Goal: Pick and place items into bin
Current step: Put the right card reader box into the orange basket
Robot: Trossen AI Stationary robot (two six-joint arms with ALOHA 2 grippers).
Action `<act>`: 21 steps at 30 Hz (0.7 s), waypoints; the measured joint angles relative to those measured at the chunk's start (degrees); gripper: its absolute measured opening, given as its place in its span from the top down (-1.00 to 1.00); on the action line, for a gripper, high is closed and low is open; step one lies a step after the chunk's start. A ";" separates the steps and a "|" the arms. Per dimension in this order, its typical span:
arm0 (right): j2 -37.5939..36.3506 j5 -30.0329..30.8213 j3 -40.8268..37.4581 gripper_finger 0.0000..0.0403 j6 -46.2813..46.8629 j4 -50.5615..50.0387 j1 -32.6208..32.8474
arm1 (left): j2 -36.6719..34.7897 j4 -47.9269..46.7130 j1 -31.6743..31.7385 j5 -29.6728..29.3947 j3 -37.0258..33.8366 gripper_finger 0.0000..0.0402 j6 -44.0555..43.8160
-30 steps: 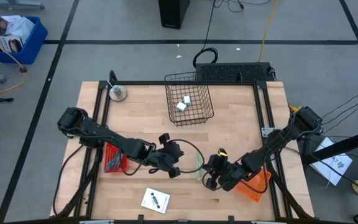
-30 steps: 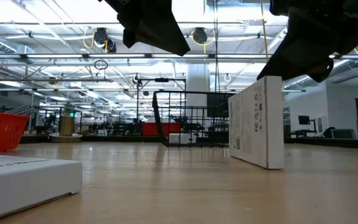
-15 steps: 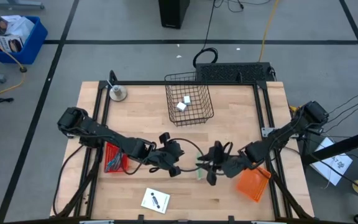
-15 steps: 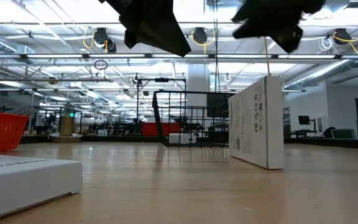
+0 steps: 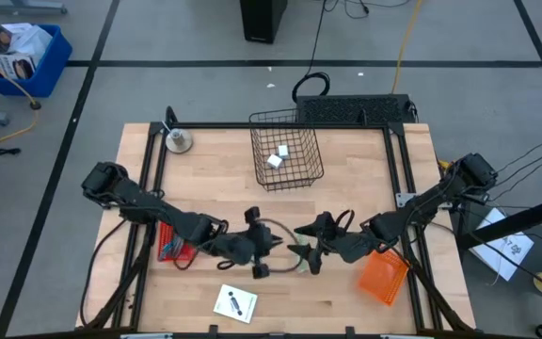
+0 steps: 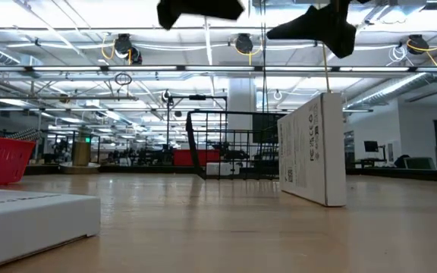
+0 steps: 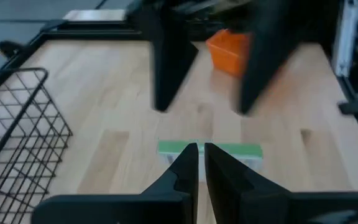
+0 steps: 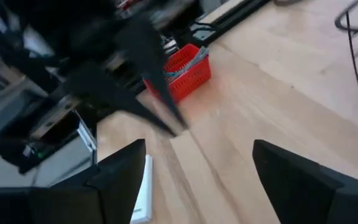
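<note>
Your right gripper [image 5: 305, 256] hangs over the green-edged box [image 5: 301, 250] at mid-surface, fingers [image 8: 120, 180] wide apart; your left gripper [image 5: 269, 247] sits just beside it, fingers [image 7: 188, 163] nearly together, empty; two white blocks [image 5: 278, 156] lie in the wire bin [image 5: 287, 174]; a card [image 5: 236, 303] rests near the front edge.

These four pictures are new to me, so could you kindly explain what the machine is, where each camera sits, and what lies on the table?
Two dark robot arms work at a pale wooden table. One camera looks straight down, one sits at table height, and one rides on each wrist. The left gripper, nearly shut and empty, and the right gripper, open and empty, meet above a white box with a green edge standing on edge. Also there: a black wire basket holding small white blocks, a red basket, an orange basket and a flat white card with black marks.
</note>
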 joint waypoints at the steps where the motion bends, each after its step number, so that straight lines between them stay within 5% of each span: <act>1: 0.00 -0.56 0.00 -0.46 1.62 0.14 -0.23 | -0.62 -0.28 -0.82 -0.36 -0.17 0.82 0.47; 6: 0.00 -1.48 0.00 -0.45 6.11 3.67 -1.41 | -4.71 3.37 -3.75 -1.99 -1.87 0.82 2.65; 12: -0.04 -7.39 0.02 -0.46 0.31 9.64 -4.47 | -13.68 10.89 -6.99 -1.31 -11.27 0.82 2.65; 21: 0.00 -7.50 3.72 -0.47 2.91 -5.86 -7.14 | -28.40 27.39 -8.72 -1.91 -30.40 0.82 1.85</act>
